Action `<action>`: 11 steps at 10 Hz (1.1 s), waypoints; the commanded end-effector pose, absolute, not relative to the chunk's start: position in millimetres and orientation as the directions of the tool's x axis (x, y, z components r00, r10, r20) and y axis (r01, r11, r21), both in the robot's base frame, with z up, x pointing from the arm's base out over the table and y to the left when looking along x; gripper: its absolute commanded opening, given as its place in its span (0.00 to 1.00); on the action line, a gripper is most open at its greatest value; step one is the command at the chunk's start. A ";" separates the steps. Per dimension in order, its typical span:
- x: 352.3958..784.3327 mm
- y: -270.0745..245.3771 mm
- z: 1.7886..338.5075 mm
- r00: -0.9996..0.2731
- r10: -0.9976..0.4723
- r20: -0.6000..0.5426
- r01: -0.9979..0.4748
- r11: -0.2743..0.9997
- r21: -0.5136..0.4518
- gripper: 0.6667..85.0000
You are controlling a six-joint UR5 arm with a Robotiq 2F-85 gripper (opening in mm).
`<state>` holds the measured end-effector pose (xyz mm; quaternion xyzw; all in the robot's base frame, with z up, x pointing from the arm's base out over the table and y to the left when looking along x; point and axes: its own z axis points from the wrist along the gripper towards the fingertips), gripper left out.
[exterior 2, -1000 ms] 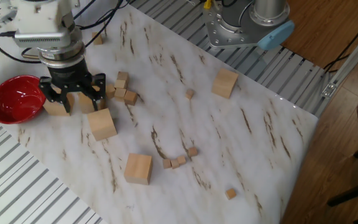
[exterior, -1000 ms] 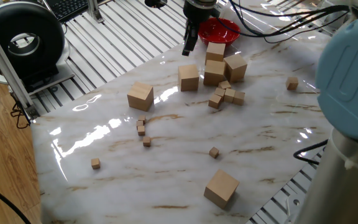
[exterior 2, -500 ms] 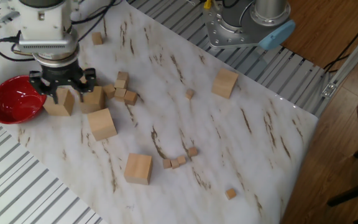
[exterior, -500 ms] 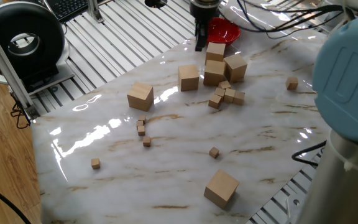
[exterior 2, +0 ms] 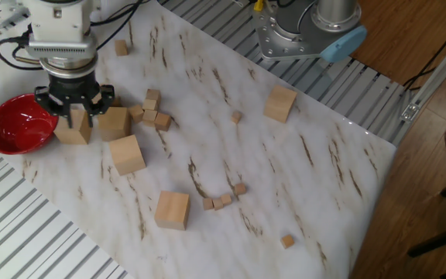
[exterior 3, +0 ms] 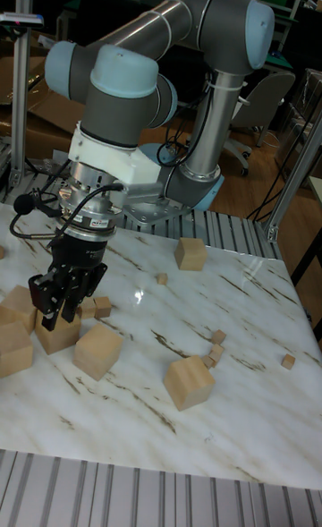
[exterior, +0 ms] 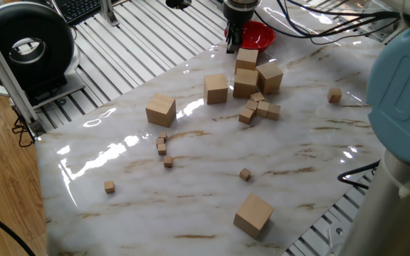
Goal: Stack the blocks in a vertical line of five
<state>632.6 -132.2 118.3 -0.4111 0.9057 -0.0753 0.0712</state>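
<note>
The gripper [exterior 2: 74, 116] fingertips are hidden behind a block [exterior 2: 73, 128]; their spacing cannot be judged. The red bowl [exterior: 256, 34] is partly masked by the gripper.

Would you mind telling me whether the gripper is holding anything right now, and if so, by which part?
Nothing is visibly held. The gripper hangs well above the separate blocks beside the red bowl, fingers straddling none of them.

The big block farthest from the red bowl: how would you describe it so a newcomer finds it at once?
Start at the red bowl on the marble table, then go to the opposite edge, nearest the arm's base. There a large tan block sits alone. The other big blocks lie nearer the bowl, and only one tiny cube is close.
</note>
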 end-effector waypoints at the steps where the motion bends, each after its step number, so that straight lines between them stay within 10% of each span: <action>1: 631.4 -123.9 119.6 -0.755 -0.647 -0.107 -0.632 0.761 -0.149 0.00; 11: 654.1 -107.9 124.6 -0.897 -0.363 -0.253 -0.354 0.932 -0.081 0.00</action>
